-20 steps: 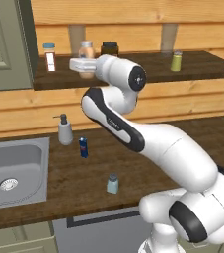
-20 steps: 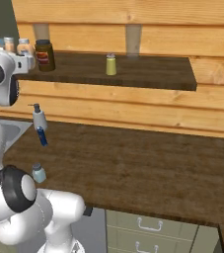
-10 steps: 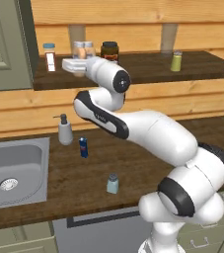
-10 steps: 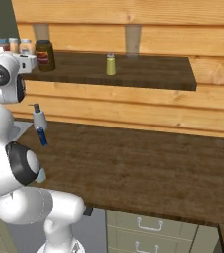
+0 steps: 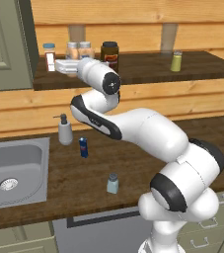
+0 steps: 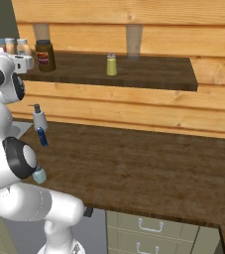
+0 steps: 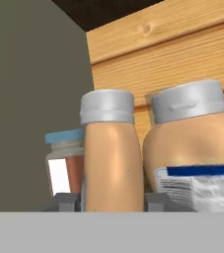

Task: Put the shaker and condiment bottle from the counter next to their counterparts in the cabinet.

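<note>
On the shelf (image 5: pixel 148 69), far left, the gripper (image 5: pixel 63 65) has swung leftward with the bottle (image 7: pixel 108 163), which now stands just beside its twin (image 7: pixel 195 143). The fingers are clamped on the bottle's sides. I judge that only the release remains here, then the shaker (image 5: pixel 112 184), which waits on the near counter (image 5: pixel 79 195). Both bottles are smooth, rounded peach plastic with plain pale caps, and the twin bears a glossy blue-white label. The shelf is dark grained wood.

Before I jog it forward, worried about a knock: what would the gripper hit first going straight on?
It is shut on the peach-orange plastic bottle; beyond that, probably the cabinet's light wood back boards.
</note>
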Motion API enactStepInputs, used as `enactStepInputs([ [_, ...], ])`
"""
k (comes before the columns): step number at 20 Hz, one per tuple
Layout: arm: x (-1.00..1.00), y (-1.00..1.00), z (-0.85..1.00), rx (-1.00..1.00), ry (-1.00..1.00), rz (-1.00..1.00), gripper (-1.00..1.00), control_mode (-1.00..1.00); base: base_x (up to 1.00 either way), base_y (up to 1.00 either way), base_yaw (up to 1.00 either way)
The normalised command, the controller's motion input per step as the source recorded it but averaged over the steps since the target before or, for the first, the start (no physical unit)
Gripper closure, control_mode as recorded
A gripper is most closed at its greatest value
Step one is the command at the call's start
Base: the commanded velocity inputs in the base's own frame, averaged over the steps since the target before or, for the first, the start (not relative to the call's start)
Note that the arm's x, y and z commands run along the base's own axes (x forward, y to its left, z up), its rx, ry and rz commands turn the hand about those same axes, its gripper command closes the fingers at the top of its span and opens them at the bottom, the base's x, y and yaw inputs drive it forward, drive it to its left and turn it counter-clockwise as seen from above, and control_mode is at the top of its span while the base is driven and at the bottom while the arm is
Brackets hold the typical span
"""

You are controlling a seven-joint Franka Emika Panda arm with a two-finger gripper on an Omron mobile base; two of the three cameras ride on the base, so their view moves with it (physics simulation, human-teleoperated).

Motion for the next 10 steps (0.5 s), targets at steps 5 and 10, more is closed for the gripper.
enactStepInputs([
  [5,-0.02,0.00,0.08,0.00,0.00,0.00,-1.00,-1.00,0.00,0.00,0.00],
  [10,-0.11,0.00,0.16,0.00,0.00,0.00,-1.00,-1.00,0.00,0.00,0.00],
])
